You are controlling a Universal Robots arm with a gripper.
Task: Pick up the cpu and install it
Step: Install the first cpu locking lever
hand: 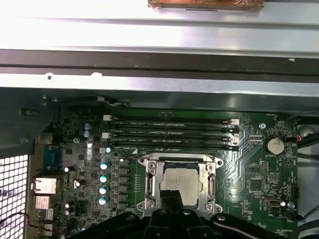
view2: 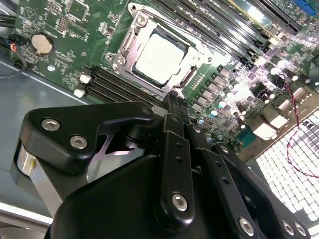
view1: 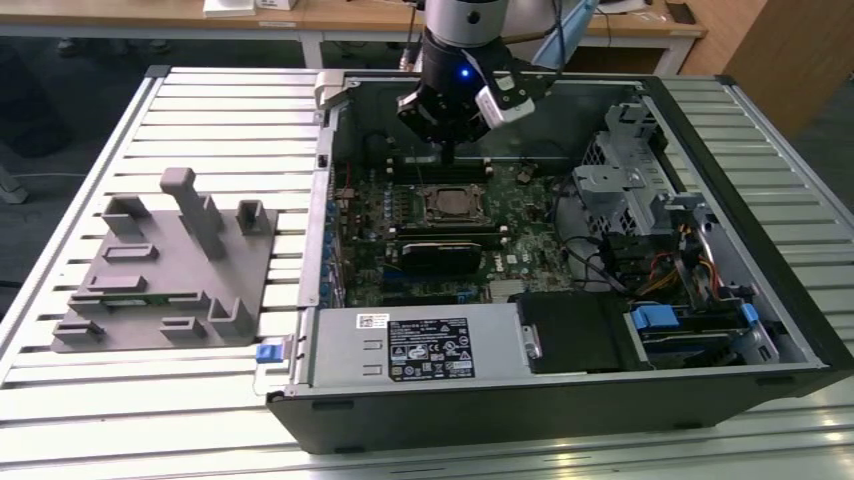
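Note:
The cpu (view2: 158,56) is a silver square lying flat inside the socket frame (view2: 125,45) on the green motherboard; it also shows in the first wrist view (hand: 185,179) and the exterior view (view1: 454,203). My gripper (view2: 173,98) hangs just above the socket's edge, its black fingers pressed together with nothing between them. In the first wrist view the gripper (hand: 171,195) overlaps the cpu's near edge. In the exterior view the gripper (view1: 450,158) is inside the open computer case, over the board's far part.
Memory slots (hand: 169,134) run beside the socket toward the case wall (hand: 159,74). A drive cage (view1: 627,180) and cables stand at the exterior view's right, a power supply (view1: 414,345) at the front. A grey tray (view1: 160,270) with blocks lies outside the case at the exterior view's left.

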